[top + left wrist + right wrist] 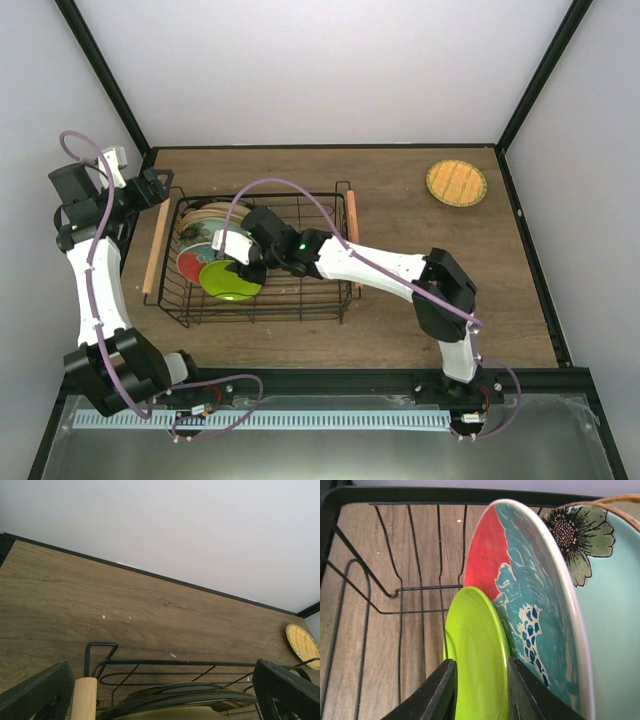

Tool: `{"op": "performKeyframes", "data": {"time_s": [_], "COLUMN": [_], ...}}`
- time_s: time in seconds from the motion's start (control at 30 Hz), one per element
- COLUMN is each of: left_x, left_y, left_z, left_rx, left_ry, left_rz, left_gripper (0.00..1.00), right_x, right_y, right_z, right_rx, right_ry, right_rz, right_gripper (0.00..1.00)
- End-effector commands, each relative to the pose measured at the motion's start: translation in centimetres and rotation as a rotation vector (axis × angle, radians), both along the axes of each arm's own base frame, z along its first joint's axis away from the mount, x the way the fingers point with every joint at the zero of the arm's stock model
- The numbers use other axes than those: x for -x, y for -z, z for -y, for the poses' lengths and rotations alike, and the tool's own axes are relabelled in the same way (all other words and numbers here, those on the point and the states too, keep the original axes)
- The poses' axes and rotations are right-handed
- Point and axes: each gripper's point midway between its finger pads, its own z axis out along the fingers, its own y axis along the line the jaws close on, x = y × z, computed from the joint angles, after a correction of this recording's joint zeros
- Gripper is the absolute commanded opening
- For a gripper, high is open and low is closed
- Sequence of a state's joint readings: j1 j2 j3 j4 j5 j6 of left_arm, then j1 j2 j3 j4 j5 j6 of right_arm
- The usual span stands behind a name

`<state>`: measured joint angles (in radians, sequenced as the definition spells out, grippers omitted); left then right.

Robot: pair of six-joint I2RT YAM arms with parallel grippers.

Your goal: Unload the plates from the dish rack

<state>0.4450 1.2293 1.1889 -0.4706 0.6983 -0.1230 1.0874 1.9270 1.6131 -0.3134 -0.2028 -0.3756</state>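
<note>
The black wire dish rack [270, 197] holds several plates standing on edge. My right gripper [243, 262] reaches into it and is still part open at the small lime-green plate [475, 645], with the plate still leaning on the red plate with the teal flower [530, 580]. Behind that stand a pale teal plate [615, 605] and a beige one [205, 213]. The small orange gridded plate [456, 183] lies on the table at the far right. My left gripper [160, 185] is open and empty above the rack's far-left corner, over a dark-rimmed plate [200, 692].
The rack has a wooden rod handle on its left side [155, 250] and on its right side [352, 235]. Black frame rails edge the table. Bare wood shows right of the rack, up to the orange plate, which also appears in the left wrist view [302, 645].
</note>
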Motion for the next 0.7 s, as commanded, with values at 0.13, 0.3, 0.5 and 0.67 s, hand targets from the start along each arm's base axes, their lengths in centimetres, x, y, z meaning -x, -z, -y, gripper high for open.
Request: {"op": "performKeyframes", "data": {"time_s": [0.13,0.3,0.5,0.67], "left_x": [-0.7,-0.8,-0.9,-1.1], "left_y": [0.3,0.3,0.5,0.5], "left_z": [0.2,0.3,0.4,0.4], "left_rx": [0.015,0.016,0.015,0.017], "left_ry": [0.025,0.033,0.046,0.053], "left_rz": [0.008,0.009,0.006,0.006], "left_gripper": [1.00,1.00,1.00,1.00], "right_x": [-1.8,-2.6,-3.3,-3.4], "right_y": [0.8,1.8,2.5,3.5], "right_z": [-1.1,-1.4,-1.7,-1.6], "right_rx": [0.028,0.042,0.054,0.082], "right_ry": [0.052,0.079,0.102,0.108], "right_rz": [0.063,0.073,0.092,0.109], "right_gripper": [0.31,0.33,0.36,0.37]}}
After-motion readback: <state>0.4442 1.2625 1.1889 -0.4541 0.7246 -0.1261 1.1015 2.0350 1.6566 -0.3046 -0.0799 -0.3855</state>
